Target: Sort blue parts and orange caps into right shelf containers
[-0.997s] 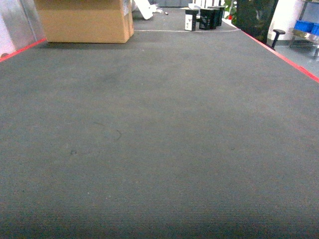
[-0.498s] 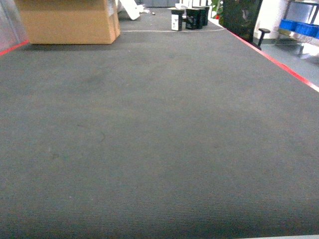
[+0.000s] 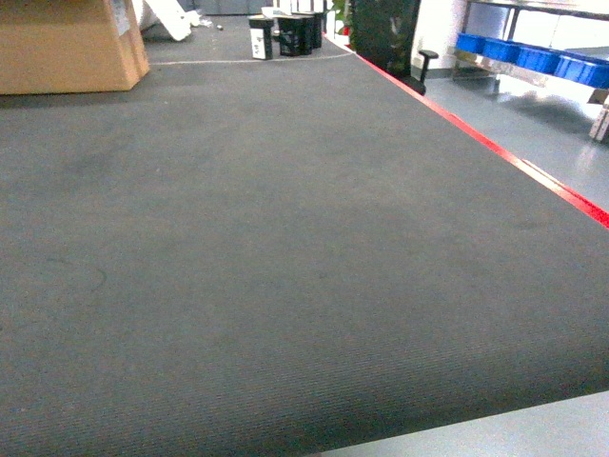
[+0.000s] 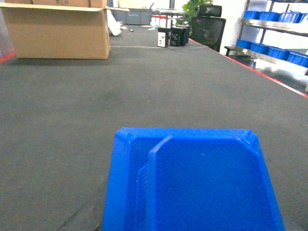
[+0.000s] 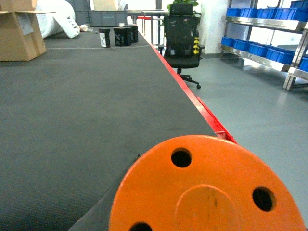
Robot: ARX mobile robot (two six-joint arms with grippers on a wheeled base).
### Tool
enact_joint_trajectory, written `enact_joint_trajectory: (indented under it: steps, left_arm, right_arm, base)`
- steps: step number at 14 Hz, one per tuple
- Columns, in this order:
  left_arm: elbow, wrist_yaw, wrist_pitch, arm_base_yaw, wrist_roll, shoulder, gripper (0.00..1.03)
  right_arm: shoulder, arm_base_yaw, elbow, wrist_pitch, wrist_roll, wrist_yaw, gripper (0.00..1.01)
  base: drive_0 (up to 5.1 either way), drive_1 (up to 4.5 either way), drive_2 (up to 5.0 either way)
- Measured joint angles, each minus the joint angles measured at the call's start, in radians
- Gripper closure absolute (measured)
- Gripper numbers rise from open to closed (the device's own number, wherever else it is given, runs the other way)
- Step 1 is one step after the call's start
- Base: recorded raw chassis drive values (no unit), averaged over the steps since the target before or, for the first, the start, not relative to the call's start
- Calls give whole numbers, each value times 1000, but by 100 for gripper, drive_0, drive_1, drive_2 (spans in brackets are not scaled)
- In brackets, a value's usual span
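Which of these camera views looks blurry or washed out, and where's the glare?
Head view: soft overall, grainy conveyor belt, blue crates smeared, bright patch top right. Left wrist view: blue part close and slightly soft. Right wrist view: orange cap fills the foreground; glare on the grey floor.

Dark grey ribbed conveyor belt fills most of the view, edged on its right side by a red strip [image 3: 495,150]; beyond that, glossy light grey floor [image 3: 561,143]. Cardboard box [image 3: 67,43] at the belt's far left corner. Small black boxes [image 3: 285,33] grouped at the far edge, by a thin white line. White bundle [image 5: 55,24] lying behind the cardboard box. Black office chair [image 5: 182,36] just off the belt's right edge, green plant [image 5: 182,4] behind it. Metal shelving [image 5: 262,41] along the right side. Bright even light, glare on the grey floor.
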Motion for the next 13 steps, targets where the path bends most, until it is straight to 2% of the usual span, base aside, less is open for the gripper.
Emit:
enact_joint_trajectory:
  steps: [13]
  left_arm:
    - [0, 0, 0, 0, 0, 0, 61]
  right_arm:
    - [0, 0, 0, 0, 0, 0, 57]
  base:
    - [-152, -152, -152]
